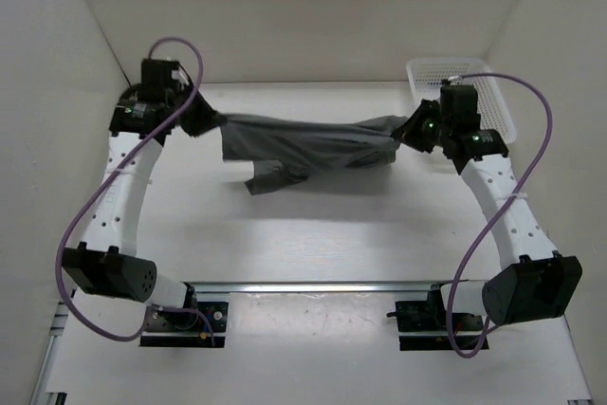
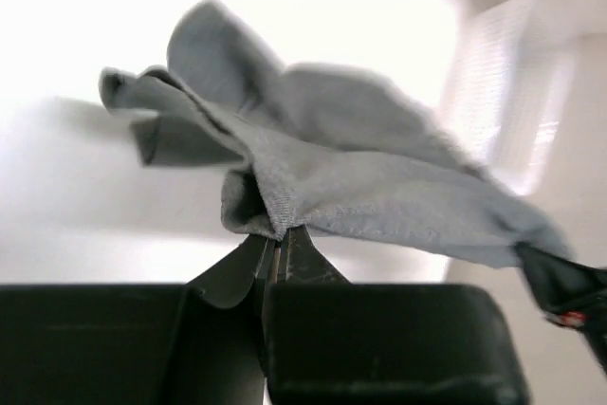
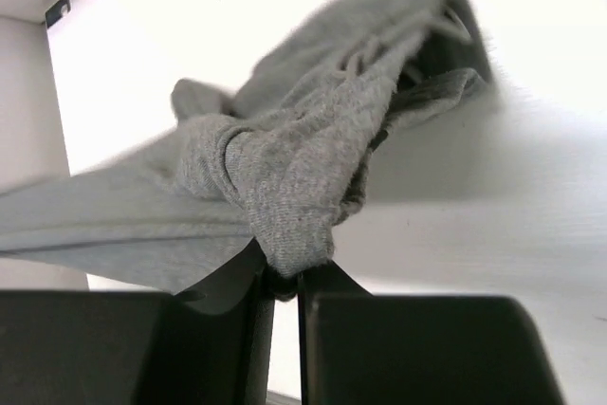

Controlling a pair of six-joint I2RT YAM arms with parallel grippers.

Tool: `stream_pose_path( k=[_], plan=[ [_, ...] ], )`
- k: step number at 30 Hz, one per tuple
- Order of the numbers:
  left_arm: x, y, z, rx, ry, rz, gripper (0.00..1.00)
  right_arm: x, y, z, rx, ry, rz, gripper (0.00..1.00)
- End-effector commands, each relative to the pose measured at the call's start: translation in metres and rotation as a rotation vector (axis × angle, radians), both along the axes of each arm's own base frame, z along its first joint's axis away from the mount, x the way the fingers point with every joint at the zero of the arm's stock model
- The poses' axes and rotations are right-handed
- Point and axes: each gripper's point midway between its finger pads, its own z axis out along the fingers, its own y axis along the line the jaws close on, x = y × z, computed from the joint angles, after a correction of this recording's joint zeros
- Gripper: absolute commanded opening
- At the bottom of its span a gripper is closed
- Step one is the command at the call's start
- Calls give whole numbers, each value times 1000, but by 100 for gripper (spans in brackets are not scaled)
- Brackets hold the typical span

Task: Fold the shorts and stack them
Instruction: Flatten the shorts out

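Shorts (image 1: 303,144) strung between the two arms, over the far half of the table (image 1: 313,244).
Left gripper (image 2: 278,248) has its jaws clamped on one end of the grey cloth; right gripper (image 3: 285,277) has its jaws pinched on a bunched fold at the other end, near the white basket (image 1: 495,92) in the far right corner; the cloth sags between them; one flap droops toward the table, contact unclear.
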Motion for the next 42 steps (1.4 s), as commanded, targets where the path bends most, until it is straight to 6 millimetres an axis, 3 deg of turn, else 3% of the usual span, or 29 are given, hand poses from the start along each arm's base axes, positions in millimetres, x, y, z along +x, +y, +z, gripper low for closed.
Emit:
stream_pose_path(
  k=[1,5,6,8,10,11,12,13,15,16,17,19,20,24,25,26,29,30,31,32,33,34,35,36,38,39,40,41,42],
  plan=[
    [-19,22,67,48,-123,31,10,-14,-11,39,-107,-42,68,0],
    [-44,34,136,27,-320,66,10,-41,-17,93,-145,-168,116,0],
    [-60,36,154,20,-381,68,10,-55,-19,110,-169,-226,143,0],
    [-88,45,178,34,-469,96,10,-79,-24,147,-209,-365,178,0],
    [-107,51,184,40,-517,118,10,-101,-27,166,-237,-426,211,0],
    [-116,55,192,36,-554,148,10,-119,-29,191,-247,-503,221,0],
    [-135,58,203,33,-606,158,10,-132,-25,200,-263,-534,251,0],
    [-149,62,226,36,-682,172,10,-145,-26,204,-263,-540,259,0],
    [-173,74,241,69,-719,217,10,-174,-26,229,-239,-628,278,0],
    [-195,81,270,80,-809,238,10,-183,-25,233,-232,-645,288,0],
    [-209,88,282,85,-851,277,10,-196,-27,247,-223,-699,289,0],
    [-220,95,297,103,-883,304,10,-210,-28,254,-208,-716,290,0],
    [-241,97,319,93,-967,310,10,-221,-29,267,-190,-751,291,0],
    [-252,100,336,73,-1030,320,10,-237,-32,283,-179,-791,281,0],
    [-246,99,334,76,-1018,318,10,-233,-34,279,-186,-765,272,0],
    [-228,96,325,84,-978,304,10,-229,-33,274,-188,-741,276,0],
    [-188,92,294,121,-863,286,10,-200,-31,238,-208,-603,261,0],
    [-164,89,264,143,-768,274,10,-187,-28,223,-213,-553,269,0],
    [-149,87,255,148,-749,271,10,-168,-24,184,-221,-434,275,0],
    [-129,85,238,160,-698,264,10,-150,-20,171,-212,-407,271,0],
    [-105,81,205,175,-607,242,10,-130,-15,124,-223,-289,288,0],
    [-89,79,191,184,-568,237,10,-117,-13,105,-232,-254,285,0],
    [-59,74,170,191,-506,218,10,-103,-11,87,-226,-212,264,0],
    [-41,72,147,204,-446,210,10,-73,-6,66,-238,-184,257,0],
    [-5,68,123,224,-394,178,10,-42,-3,30,-255,-117,240,1],
    [34,64,84,255,-295,154,16,-7,2,3,-260,-69,207,13],
    [56,65,87,269,-302,136,44,12,3,1,-274,-54,195,30],
    [72,62,73,280,-252,112,57,27,1,-8,-282,-11,171,63],
    [87,60,8,310,-24,76,65,34,0,-44,-299,135,159,71]
  ],
)
